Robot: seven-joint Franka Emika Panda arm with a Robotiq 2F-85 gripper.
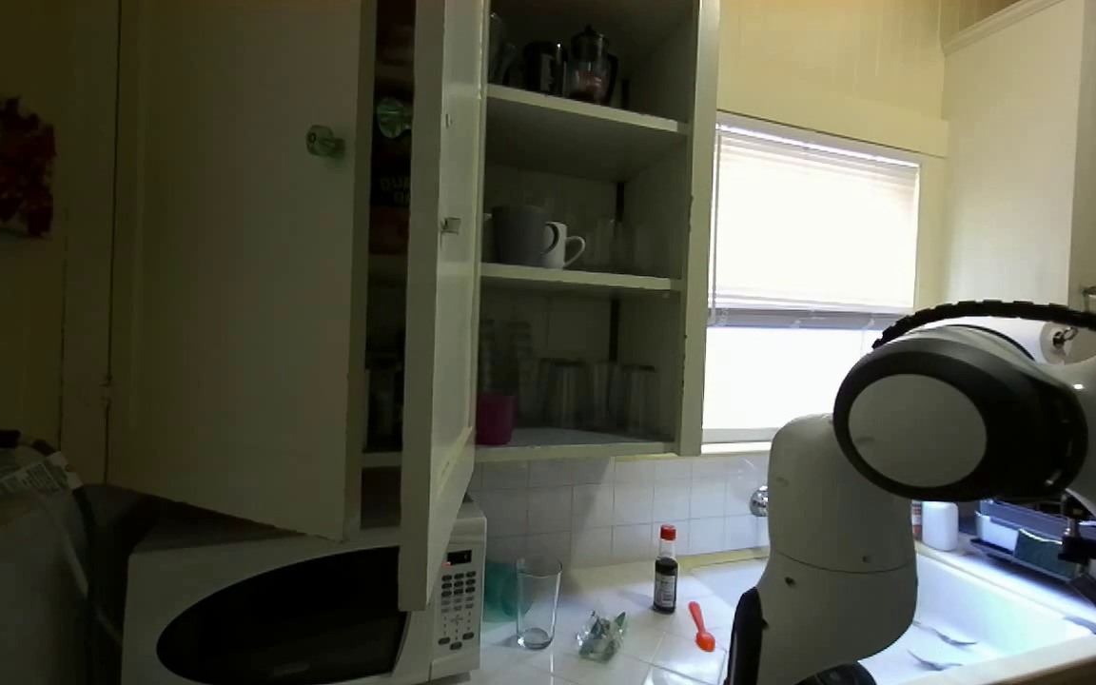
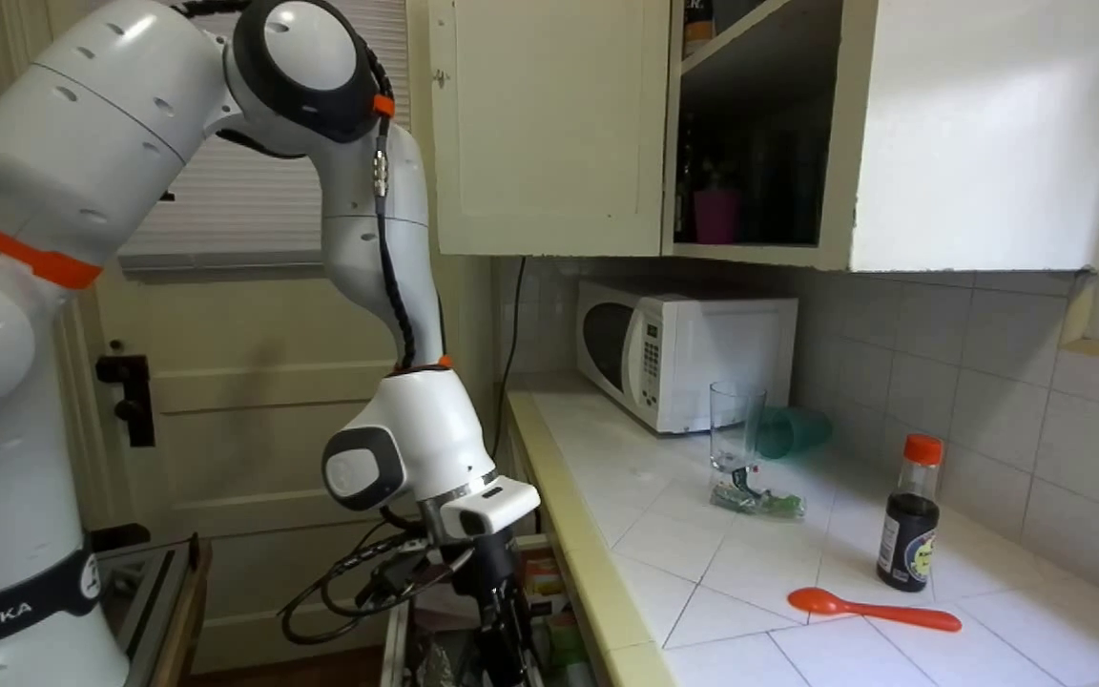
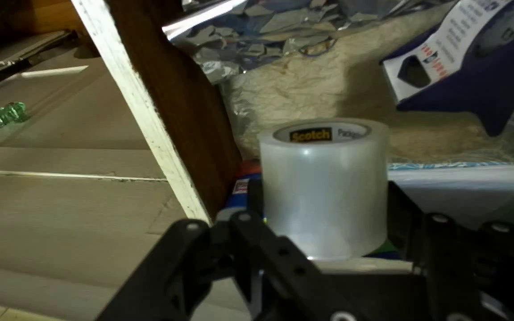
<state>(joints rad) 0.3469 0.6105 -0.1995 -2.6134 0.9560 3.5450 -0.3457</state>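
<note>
Holding the tape roll (image 3: 324, 189) in the centre of the wrist view, the gripper (image 3: 323, 198) is having its jaws parted by about the width of this roll; the two fingers (image 3: 255, 196) are touching it at left and right of the frame; the roll is standing upright, among the contents of the drawer (image 3: 141, 102); whether its underside is hanging free or is resting on something, I cannot tell, and in both exterior views it is not showing.

The first danger, in my judgement, is lying in the grip itself; the roll is looking smooth and curved, so the contact is perhaps being only a narrow strip, and a knock could be making it turn or slip downward; too strong squeezing could be pressing its hollow core out of round.

The second danger is coming from the surroundings; the drawer side is running from the upper left toward the centre, near the finger there, so a small drift that way could be causing a scrape or a jam; crumpled foil (image 3: 279, 31) and brown paper (image 3: 292, 89) are lying behind the roll, and a loose fold could be snagging; at the upper right the blue tape dispenser (image 3: 453, 96) is pointing a corner downward, which a sideways move could be striking.

In an exterior view, loose cables (image 2: 387, 577) are hanging at the lower middle, above the drawer; a low swing could be hooking them on its rim.
</note>
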